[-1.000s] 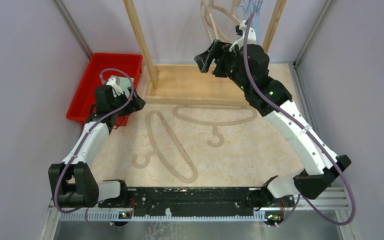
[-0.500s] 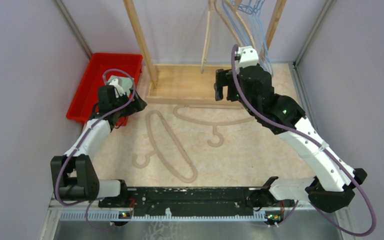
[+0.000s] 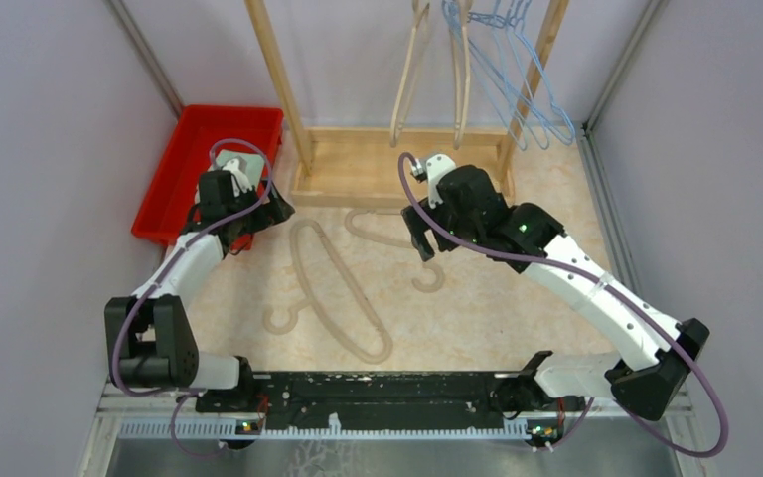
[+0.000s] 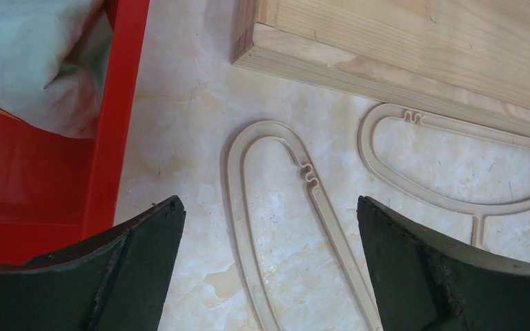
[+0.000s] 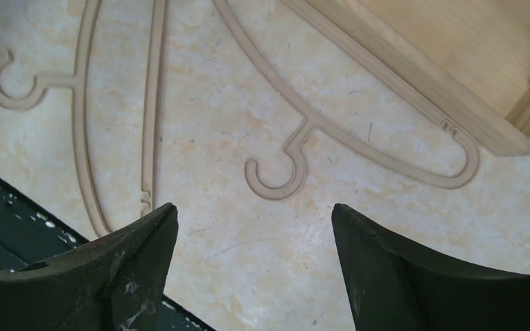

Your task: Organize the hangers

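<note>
Two beige hangers lie flat on the table: one (image 3: 333, 288) left of the middle, one (image 3: 378, 227) along the rack base with its hook (image 3: 432, 278) pointing toward me. Two more beige hangers (image 3: 412, 70) and several light-blue wire hangers (image 3: 517, 79) hang from the rack rail. My left gripper (image 3: 261, 212) is open and empty above the left hanger's rounded end (image 4: 276, 207). My right gripper (image 3: 422, 241) is open and empty, well above the second hanger, whose hook (image 5: 276, 179) lies just ahead of its fingertips. Both lying hangers show in each wrist view.
A red bin (image 3: 214, 129) holding pale cloth (image 4: 34, 62) stands at the back left, close to my left gripper. The wooden rack's base (image 3: 397, 164) and two uprights (image 3: 278, 79) stand at the back. Grey walls close in on both sides.
My right gripper has come down from the rack rail but is still well above the table, empty. The hung hangers now hang free. My left arm has barely moved.
</note>
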`<state>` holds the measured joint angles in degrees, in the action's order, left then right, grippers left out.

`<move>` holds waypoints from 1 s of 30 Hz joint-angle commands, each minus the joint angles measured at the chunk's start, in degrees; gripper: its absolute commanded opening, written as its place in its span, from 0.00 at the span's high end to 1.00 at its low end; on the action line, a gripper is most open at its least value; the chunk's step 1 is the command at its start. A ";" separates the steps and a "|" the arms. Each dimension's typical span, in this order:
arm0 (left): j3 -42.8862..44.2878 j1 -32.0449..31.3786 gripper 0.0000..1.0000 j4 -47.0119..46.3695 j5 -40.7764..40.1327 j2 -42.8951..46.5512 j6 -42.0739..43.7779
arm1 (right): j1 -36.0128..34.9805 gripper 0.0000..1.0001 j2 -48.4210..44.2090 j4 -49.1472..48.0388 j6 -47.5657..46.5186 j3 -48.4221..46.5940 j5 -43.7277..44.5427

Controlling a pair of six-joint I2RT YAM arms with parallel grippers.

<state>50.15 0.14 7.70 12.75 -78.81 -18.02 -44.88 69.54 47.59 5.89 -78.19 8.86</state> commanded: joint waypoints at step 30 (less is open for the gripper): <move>8.04 1.34 0.00 1.91 -0.72 -4.74 2.74 | -15.83 0.27 33.26 -23.59 -2.12 -0.10 -12.75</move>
<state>55.77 0.80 9.47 11.53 -82.94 -16.49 -58.46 99.09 29.98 1.83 -76.31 -0.43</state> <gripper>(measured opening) 0.998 0.736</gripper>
